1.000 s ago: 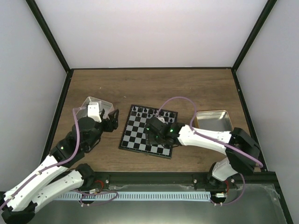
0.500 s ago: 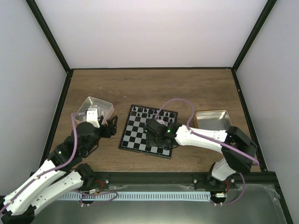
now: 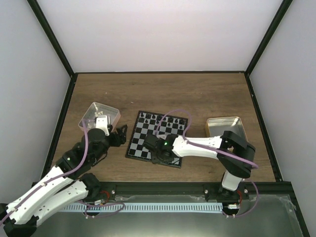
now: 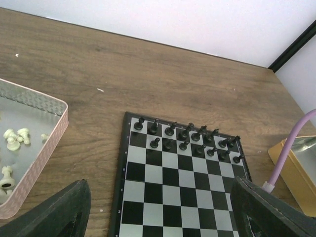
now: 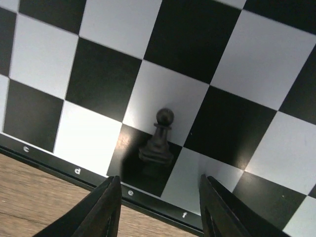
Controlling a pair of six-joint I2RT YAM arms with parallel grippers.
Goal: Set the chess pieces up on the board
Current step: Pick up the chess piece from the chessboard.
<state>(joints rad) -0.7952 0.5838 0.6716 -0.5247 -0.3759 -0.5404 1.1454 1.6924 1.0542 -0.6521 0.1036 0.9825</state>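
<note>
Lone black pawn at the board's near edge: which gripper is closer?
Right. The right gripper hangs over the pawn, jaws either side, not touching. The left gripper is off the board's left edge, beside the pink tin.

Left tool [image 4: 160,200] gapes wide while right tool [image 5: 159,183] points down, also parted.

A robot lab cell: white panel walls [image 3: 158,34], black frame posts [image 3: 52,37], wooden table [image 3: 158,94].

1. The board [image 3: 140,139] lies between the left tin [image 4: 45,150] and the right tin [image 3: 222,126].
2. The chess pieces [image 4: 190,137] stand along its two far rows.
3. One pawn [image 5: 159,142] stands alone by the near edge.
4. Loose pieces [image 4: 15,136] lie in the left tin.
</note>
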